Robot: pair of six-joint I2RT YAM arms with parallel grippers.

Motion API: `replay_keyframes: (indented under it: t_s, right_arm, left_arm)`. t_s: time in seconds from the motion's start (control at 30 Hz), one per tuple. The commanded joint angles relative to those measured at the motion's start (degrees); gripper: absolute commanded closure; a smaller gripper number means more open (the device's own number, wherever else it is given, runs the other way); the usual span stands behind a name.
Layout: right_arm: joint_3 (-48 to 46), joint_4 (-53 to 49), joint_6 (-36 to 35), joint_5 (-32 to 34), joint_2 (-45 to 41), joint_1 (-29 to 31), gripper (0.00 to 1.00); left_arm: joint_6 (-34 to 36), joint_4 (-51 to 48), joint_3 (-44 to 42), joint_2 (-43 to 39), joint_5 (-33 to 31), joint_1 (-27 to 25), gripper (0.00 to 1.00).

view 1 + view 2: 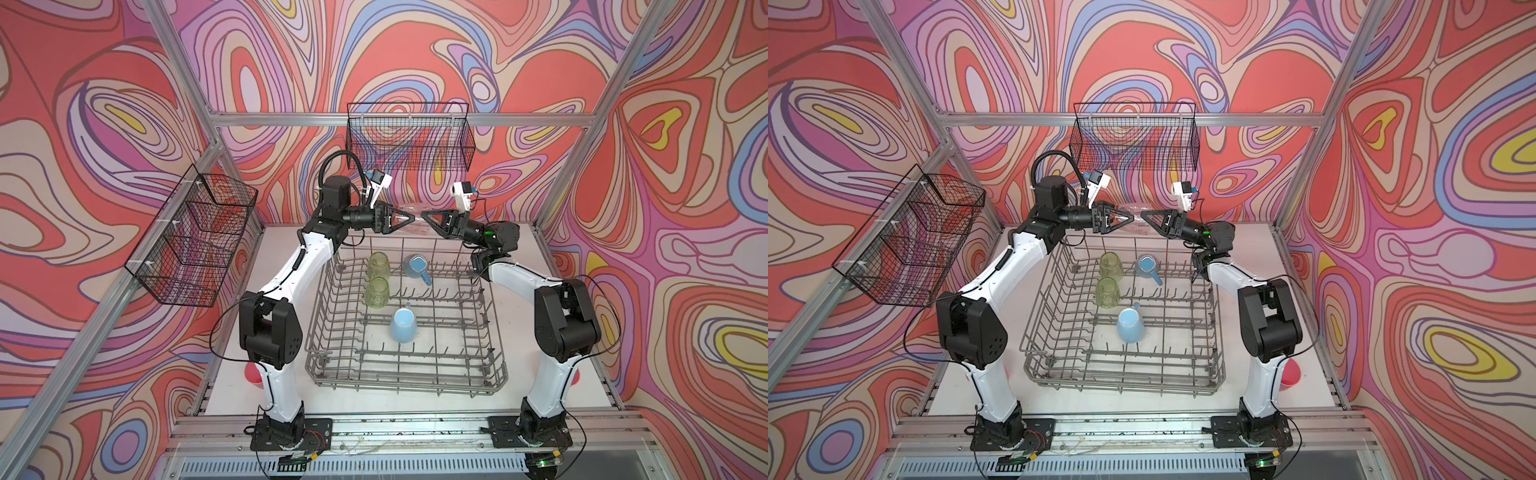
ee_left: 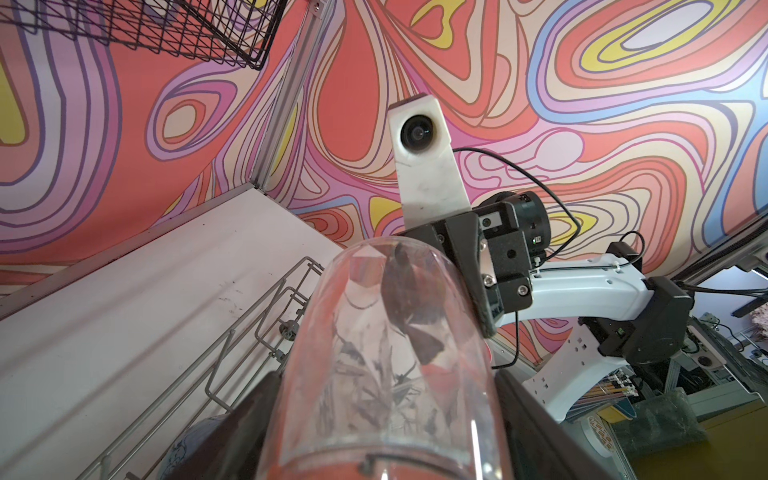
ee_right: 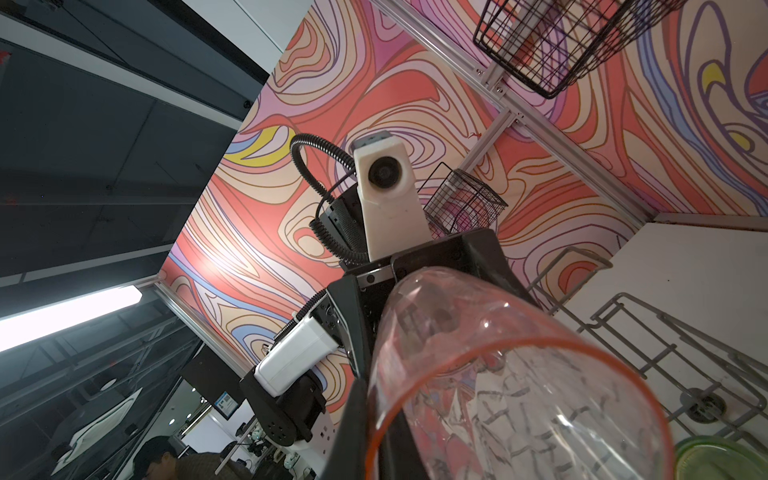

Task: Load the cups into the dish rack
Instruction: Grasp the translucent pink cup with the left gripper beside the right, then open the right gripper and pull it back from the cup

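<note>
Aluminium rail (image 1: pixel 374 428), white tabletop (image 1: pixel 415 401) (scuffed), grey dish rack (image 1: pixel 407 384), swirl-patterned walls (image 1: pixel 104 124)

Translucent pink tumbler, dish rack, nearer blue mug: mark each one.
translucent pink tumbler (image 2: pixel 386 353): left wrist view, clear side wall.
dish rack (image 1: pixel 407 380): a top view, front wall wires.
nearer blue mug (image 1: pixel 404 328): a top view, pale blue body.

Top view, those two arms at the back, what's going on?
Looks like a handover near the far edge of the dish rack: the right gripper pinches the translucent pink tumbler by its wall; the left gripper straddles it, grip unclear. Two yellow-green tumblers and two blue mugs sit in the rack.
</note>
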Motion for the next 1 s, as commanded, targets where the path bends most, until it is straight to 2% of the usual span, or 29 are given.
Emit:
replay_keyframes:
  t_s: [0.0,0.1,0.33,0.43,0.63,0.8,0.97]
  right_arm:
    - [1.72,-1.35,-0.95,0.86,1.46,0.83,1.0]
    - [2.03,-3.65,-2.9,1.01,1.2,0.84,1.0]
    - [1.76,-6.86,-6.56,2.79,0.27,0.83,0.7]
    - [1.54,-7.83,-7.9,3.92,-0.05,0.78,0.61]
    - [0.26,-11.68,-12.0,6.56,-1.76,0.01,0.5]
    - [-2.54,-16.29,-16.18,10.13,-5.21,-1.81,0.46]
    - [-6.1,-29.73,-25.05,15.18,-11.51,-4.59,0.44]
  left_arm:
    - [2.37,-0.88,1.32,0.7,0.57,-1.66,0.41]
    - [1.39,0.49,0.45,-0.1,-1.37,-1.71,0.46]
    - [0.5,0.19,0.14,-1.66,-6.46,-1.6,0.49]
    - [0.59,-1.34,-0.21,-2.26,-8.06,-1.33,0.5]
    - [0.1,-1.68,-3.85,-5.12,-10.66,-0.02,0.5]
    - [2.32,-7.22,-5.28,-6.76,-14.92,0.93,0.49]
    - [6.52,-17.34,-5.73,-8.59,-21.09,1.06,0.49]
